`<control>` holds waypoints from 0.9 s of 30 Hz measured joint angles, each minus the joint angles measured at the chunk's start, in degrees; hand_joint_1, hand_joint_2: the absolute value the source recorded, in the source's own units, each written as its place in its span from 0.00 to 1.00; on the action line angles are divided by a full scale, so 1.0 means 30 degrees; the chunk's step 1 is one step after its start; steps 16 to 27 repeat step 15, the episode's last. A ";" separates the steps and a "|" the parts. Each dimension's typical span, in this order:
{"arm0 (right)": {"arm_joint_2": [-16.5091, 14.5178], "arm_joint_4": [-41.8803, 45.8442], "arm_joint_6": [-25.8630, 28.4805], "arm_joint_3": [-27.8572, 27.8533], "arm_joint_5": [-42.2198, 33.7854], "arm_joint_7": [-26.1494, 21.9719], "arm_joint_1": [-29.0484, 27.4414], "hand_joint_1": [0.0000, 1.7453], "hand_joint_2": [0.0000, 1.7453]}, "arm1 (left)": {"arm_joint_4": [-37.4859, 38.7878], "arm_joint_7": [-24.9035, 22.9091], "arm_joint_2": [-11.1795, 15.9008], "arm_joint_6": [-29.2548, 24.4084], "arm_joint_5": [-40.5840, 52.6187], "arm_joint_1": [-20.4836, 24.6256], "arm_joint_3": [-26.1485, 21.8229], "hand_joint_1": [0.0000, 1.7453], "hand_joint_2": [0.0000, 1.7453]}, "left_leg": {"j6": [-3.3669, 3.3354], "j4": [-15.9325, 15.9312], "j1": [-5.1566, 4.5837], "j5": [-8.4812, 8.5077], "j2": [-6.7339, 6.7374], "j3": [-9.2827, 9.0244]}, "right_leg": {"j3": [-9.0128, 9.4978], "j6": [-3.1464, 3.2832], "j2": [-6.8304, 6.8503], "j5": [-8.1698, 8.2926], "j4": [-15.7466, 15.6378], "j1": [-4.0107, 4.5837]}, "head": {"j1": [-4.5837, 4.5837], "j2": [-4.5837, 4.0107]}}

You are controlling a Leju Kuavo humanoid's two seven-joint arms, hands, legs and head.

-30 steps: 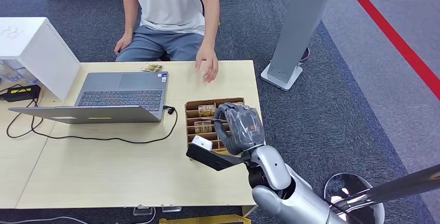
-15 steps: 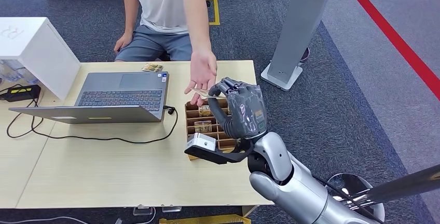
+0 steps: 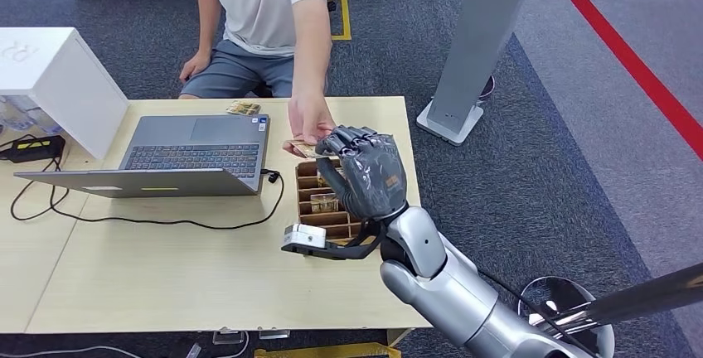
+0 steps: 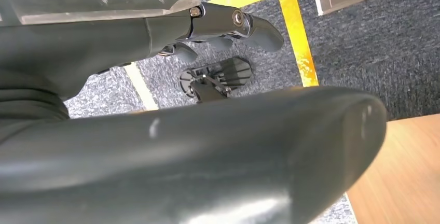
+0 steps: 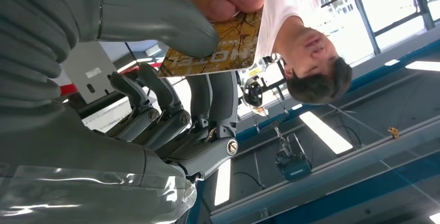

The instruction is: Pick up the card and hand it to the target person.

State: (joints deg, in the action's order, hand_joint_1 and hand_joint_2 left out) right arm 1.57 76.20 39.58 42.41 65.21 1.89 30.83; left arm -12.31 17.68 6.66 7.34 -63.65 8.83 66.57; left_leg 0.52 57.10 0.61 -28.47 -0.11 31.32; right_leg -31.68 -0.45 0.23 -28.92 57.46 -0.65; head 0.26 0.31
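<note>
A pale wooden bench [image 3: 207, 267] stands on dark blue-grey carpet [image 3: 564, 159]. A red barrier belt runs above the floor, and yellow tape [image 4: 296, 27] marks it elsewhere. A grey pillar [image 3: 477, 43] rises on a flat base, and a white cabinet [image 3: 58, 76] sits at the bench's far corner. Overhead, ceiling lights [image 5: 324, 133] glow in long strips; bright windows [image 5: 394, 1] show behind.

The right arm reaches up from five o'clock toward eleven, its silver forearm bent at the wrist, and the right hand [image 3: 367, 177] is raised with its dark fingers [image 5: 171, 115] curled and the thick grey thumb [image 5: 155, 19] pressed on the hotel card [image 5: 220, 45]. The left hand [image 4: 207, 32] hangs low, fingers apart, holding nothing.
</note>
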 joint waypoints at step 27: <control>-0.1142 -0.2724 0.0016 -0.1053 -0.3459 -0.1779 -0.0392 0.00 1.00 | 0.0000 -0.0022 -0.0013 -0.0005 -0.0342 -0.0096 0.0018 0.00 0.00 | 0.0003 0.0000 0.0000 0.0001 0.0001 0.0004 | -0.0007 0.0000 -0.0002 -0.0001 0.0000 0.0000 | -0.0013 0.0000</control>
